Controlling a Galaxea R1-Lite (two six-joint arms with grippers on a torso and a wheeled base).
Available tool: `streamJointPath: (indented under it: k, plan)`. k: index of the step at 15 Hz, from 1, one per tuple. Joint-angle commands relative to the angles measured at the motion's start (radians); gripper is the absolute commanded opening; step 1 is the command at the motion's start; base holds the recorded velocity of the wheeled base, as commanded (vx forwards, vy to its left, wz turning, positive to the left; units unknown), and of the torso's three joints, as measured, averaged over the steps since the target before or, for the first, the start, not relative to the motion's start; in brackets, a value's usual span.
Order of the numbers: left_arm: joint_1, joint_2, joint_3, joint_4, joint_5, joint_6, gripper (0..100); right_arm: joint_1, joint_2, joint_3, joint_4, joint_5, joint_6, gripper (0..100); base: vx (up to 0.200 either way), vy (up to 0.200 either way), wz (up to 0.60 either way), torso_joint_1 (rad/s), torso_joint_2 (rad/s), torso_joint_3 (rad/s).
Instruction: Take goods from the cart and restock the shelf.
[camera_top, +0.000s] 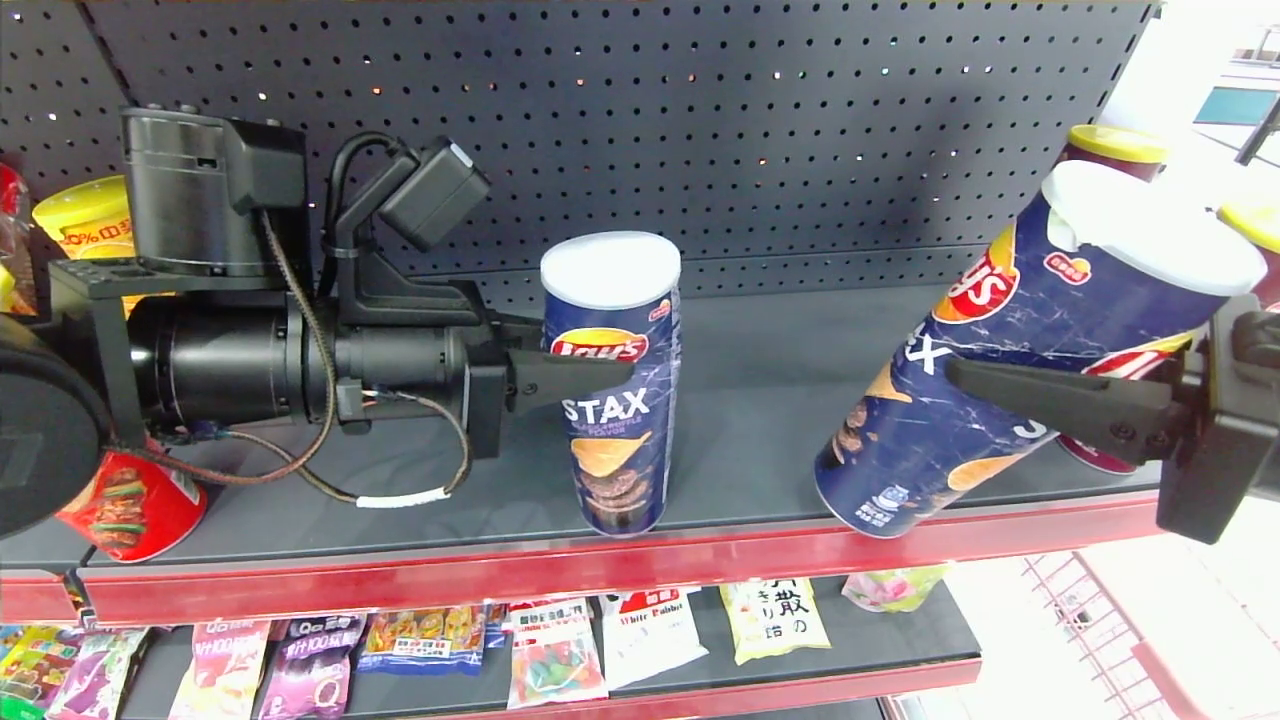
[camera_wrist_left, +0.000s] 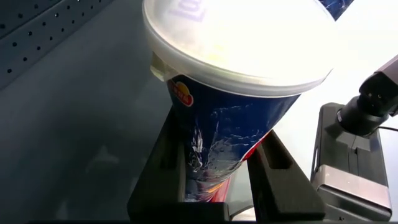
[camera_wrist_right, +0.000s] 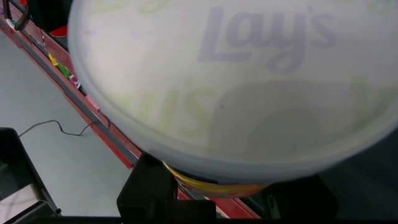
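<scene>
The upright can (camera_top: 615, 450) stands on the shelf (camera_top: 780, 380), clasped by the left gripper (camera_top: 600, 375). Well to that gripper's right, the right gripper (camera_top: 1000, 365) grips the tilted can (camera_top: 1000, 290), whose base is by the shelf's front edge.

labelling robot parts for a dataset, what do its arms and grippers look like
Both arms are matte black. The left arm has cylindrical joints, a boxy wrist camera and brown-and-black cables with a white tag. Fingers are flat, tapering wedges.
</scene>
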Motion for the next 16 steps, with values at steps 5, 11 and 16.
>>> streamJointPath:
  k: [5,11,16]
  plan:
    - [-0.020,0.008,0.001,0.003,-0.001,0.004,100,0.000,0.001,0.000,0.000,0.000,0.000,0,0.000,0.000,0.00,0.000,0.00,0.000]
    - [-0.015,-0.020,0.016,0.005,0.014,-0.003,100,0.000,0.020,-0.003,-0.002,0.003,0.000,0,0.000,0.000,0.00,0.000,0.00,0.000]
    - [0.037,-0.170,0.165,0.005,0.016,-0.008,100,0.000,0.124,-0.117,0.000,0.006,0.000,0,0.000,0.000,0.00,0.000,0.00,0.000]
